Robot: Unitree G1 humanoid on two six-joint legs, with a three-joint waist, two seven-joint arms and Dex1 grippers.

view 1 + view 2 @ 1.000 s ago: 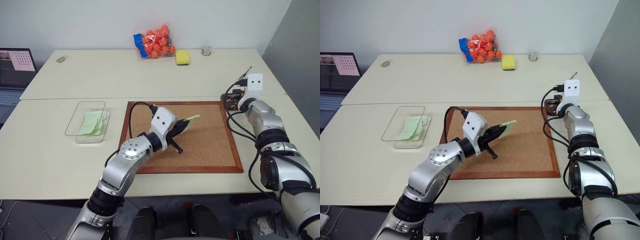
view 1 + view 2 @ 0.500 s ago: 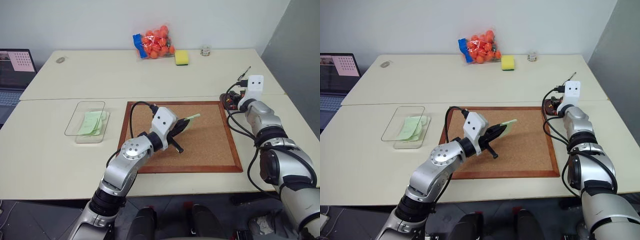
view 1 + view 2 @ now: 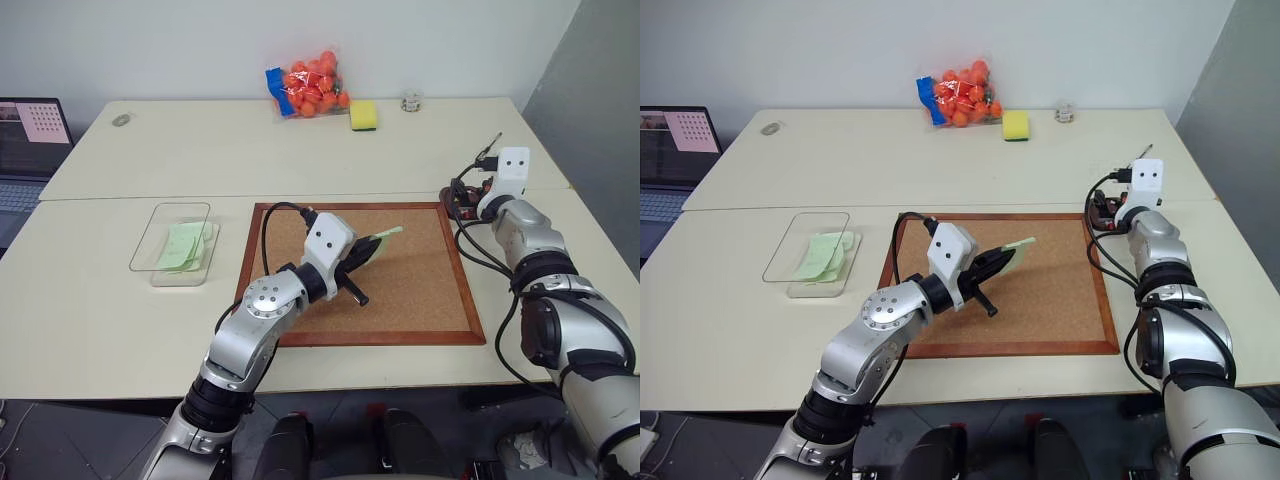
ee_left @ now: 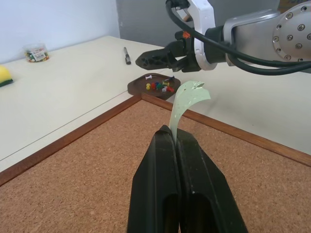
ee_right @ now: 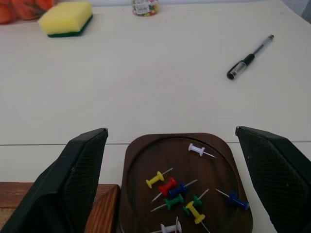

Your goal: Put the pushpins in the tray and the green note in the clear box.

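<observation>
Right gripper (image 5: 170, 191) has opened since the earlier frames: fingers now stand wide apart, nothing held, hovering over the tray (image 5: 141, 158). Arm position otherwise about unchanged; left arm unchanged.

Tray: dark brown dish on the table (image 3: 120, 300), just off the corkboard's (image 3: 400, 300) far right corner. Pushpins (image 5: 181, 191) lie loose inside it: yellow, red, blue, green, white heads, approx. nine visible. Black pen (image 5: 250, 57) lies on the table beyond the tray, well apart.

Left gripper (image 4: 176, 138): fingers fully shut on the lower edge of a green note (image 4: 187, 99), which stands up and curls over at the top. Gripper is held above the corkboard, near its middle, pointing toward the tray.

Clear box (image 3: 155, 265): on the table to the left of the corkboard, near but not touching. Pale green paper (image 3: 185, 245) lies flat inside it.

Far table edge: bag of orange balls (image 3: 312, 82), yellow sponge (image 3: 365, 114) just beside it, small jar (image 3: 411, 100) further right. Laptop (image 3: 30, 140) at left edge.
</observation>
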